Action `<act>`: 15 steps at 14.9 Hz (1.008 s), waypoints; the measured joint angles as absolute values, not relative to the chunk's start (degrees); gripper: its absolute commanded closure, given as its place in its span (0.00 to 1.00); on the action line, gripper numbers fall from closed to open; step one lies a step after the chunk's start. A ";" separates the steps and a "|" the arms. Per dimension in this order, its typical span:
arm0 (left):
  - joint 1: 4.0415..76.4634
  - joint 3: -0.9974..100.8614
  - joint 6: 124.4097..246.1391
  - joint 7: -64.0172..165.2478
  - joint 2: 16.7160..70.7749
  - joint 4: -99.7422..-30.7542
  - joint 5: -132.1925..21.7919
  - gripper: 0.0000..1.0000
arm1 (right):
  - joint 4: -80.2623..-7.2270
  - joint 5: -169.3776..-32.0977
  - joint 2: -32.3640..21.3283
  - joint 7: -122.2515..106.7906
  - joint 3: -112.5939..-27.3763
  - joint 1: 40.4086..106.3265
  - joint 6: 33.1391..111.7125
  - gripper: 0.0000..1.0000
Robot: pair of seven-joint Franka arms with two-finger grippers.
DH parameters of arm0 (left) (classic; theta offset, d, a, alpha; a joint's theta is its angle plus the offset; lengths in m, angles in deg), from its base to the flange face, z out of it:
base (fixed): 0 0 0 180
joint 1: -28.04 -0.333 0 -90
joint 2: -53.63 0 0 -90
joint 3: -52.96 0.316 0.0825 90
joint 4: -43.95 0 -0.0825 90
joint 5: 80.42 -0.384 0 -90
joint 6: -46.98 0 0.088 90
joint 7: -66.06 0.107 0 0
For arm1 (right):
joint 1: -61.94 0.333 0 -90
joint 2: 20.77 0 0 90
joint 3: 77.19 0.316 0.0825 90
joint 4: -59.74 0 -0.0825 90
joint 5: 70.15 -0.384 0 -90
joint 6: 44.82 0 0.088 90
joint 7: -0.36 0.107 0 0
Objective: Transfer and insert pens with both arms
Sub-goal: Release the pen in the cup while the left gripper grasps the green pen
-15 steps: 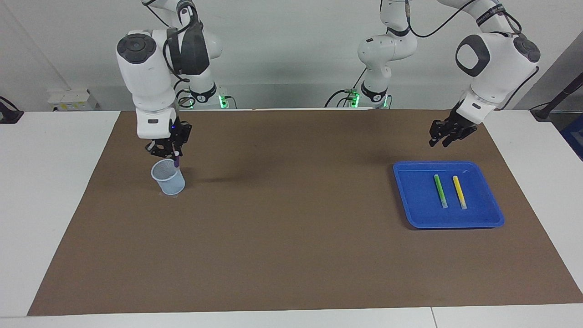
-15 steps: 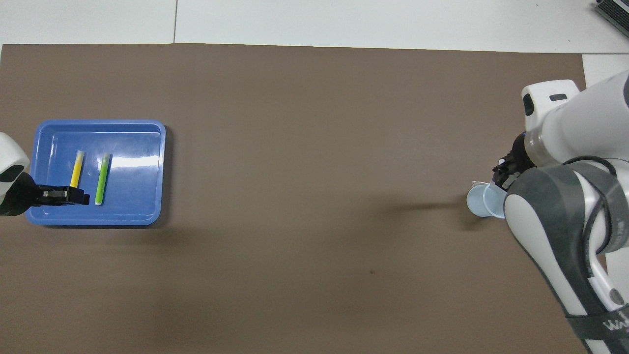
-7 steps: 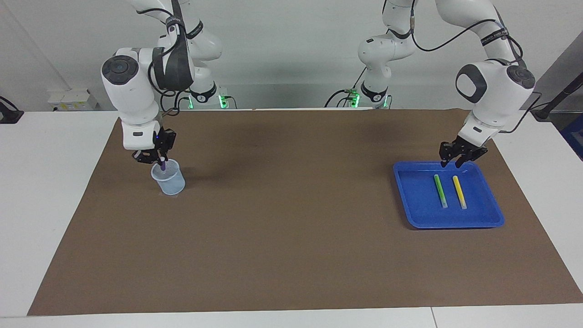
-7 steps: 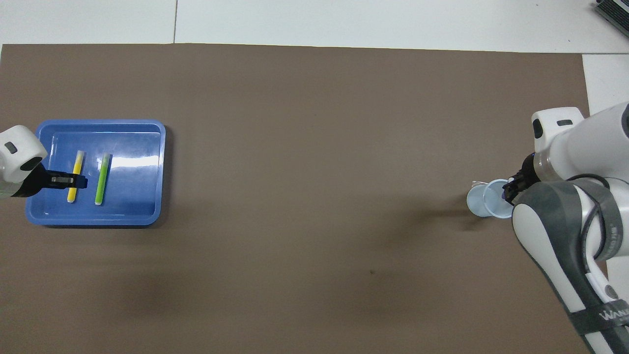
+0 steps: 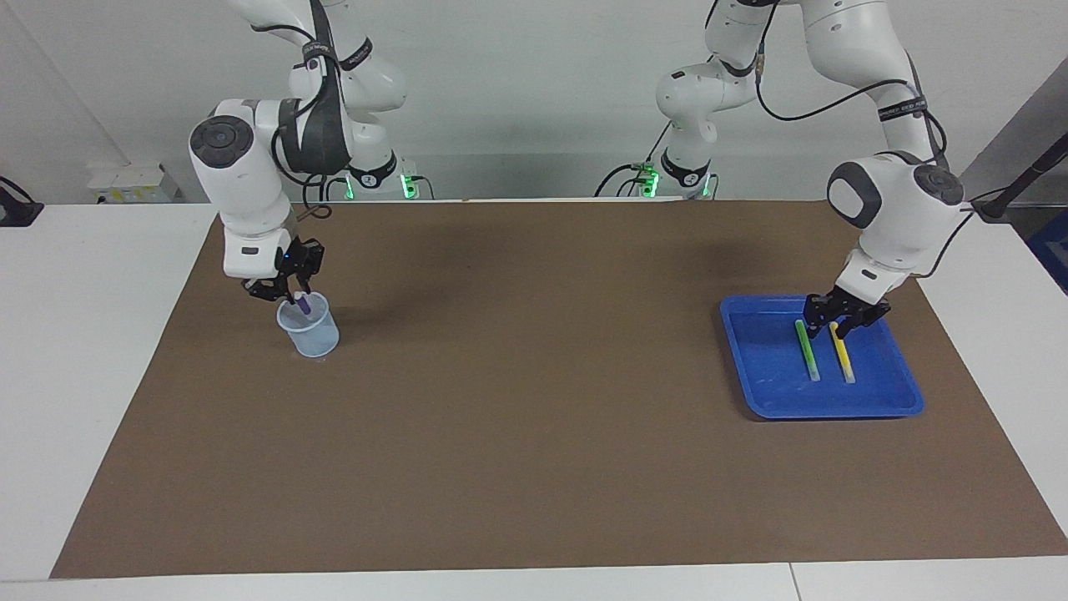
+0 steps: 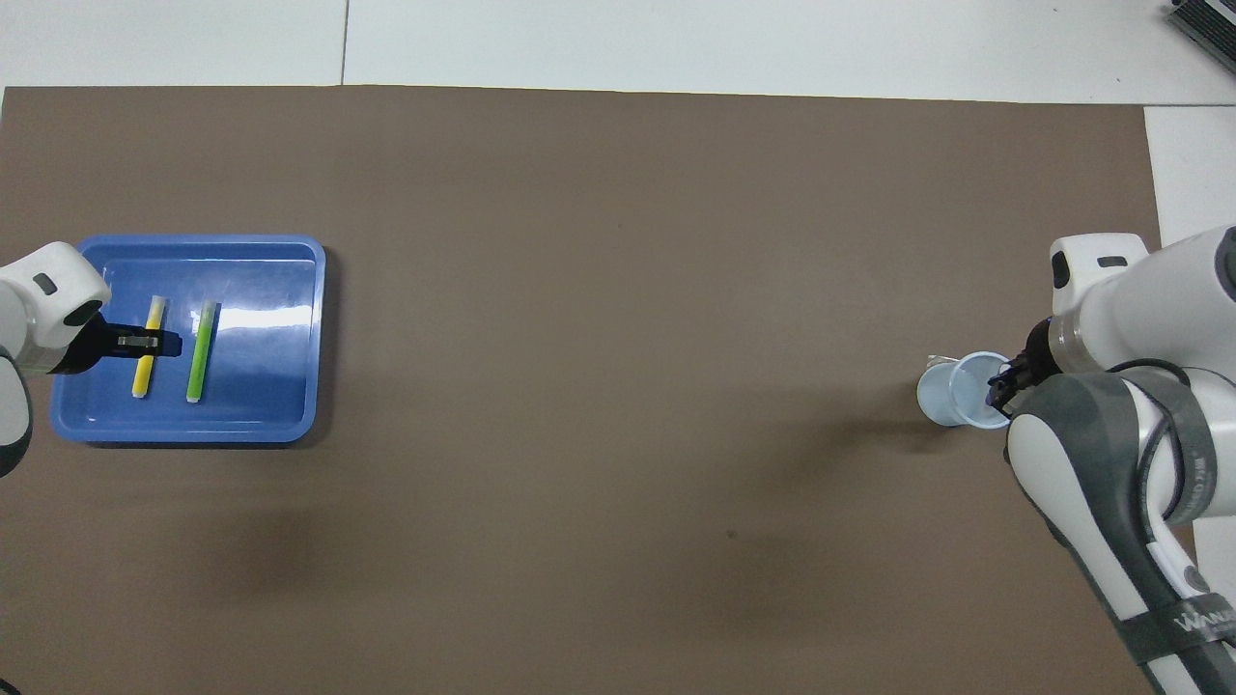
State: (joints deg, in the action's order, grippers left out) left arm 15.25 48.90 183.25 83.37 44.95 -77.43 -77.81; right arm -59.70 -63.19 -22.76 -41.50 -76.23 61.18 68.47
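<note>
Right gripper (image 5: 294, 292) over translucent cup (image 5: 309, 327), purple pen (image 5: 304, 305) in cup, grip unclear; left gripper (image 5: 841, 320) down over yellow pen (image 5: 843, 354) beside green pen (image 5: 807, 351) in blue tray (image 5: 755, 367), fingers spread

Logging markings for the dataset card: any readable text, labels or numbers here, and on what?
"WAN", cut off at the picture's edge: grey strap on the right arm.
White lettering on the left arm's black cuff: too small to read.
Nothing else legible.
</note>
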 measured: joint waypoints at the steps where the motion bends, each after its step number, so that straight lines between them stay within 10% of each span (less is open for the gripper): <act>1: 15.25 48.88 184.25 83.37 44.11 -77.37 -77.81 0.43 | -59.67 -63.40 -22.81 -41.49 -76.18 61.18 68.47 0.40; 9: 15.35 48.40 189.29 83.45 39.07 -77.12 -77.85 0.45 | -55.40 -80.33 -23.48 -37.06 -75.14 61.86 65.10 0.40; 13: 15.36 48.40 189.48 83.64 38.38 -77.12 -77.87 0.96 | -55.15 -88.88 -23.48 -22.39 -74.49 67.24 65.25 0.40; 15: 15.36 48.44 189.51 83.65 38.49 -77.08 -77.93 1.00 | -54.92 -93.68 -23.48 -13.82 -74.35 70.19 66.08 0.40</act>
State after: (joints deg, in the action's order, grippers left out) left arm 15.36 48.44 189.51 83.65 38.49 -77.08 -77.93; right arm -54.92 -93.68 -23.48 -13.82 -74.35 70.19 66.08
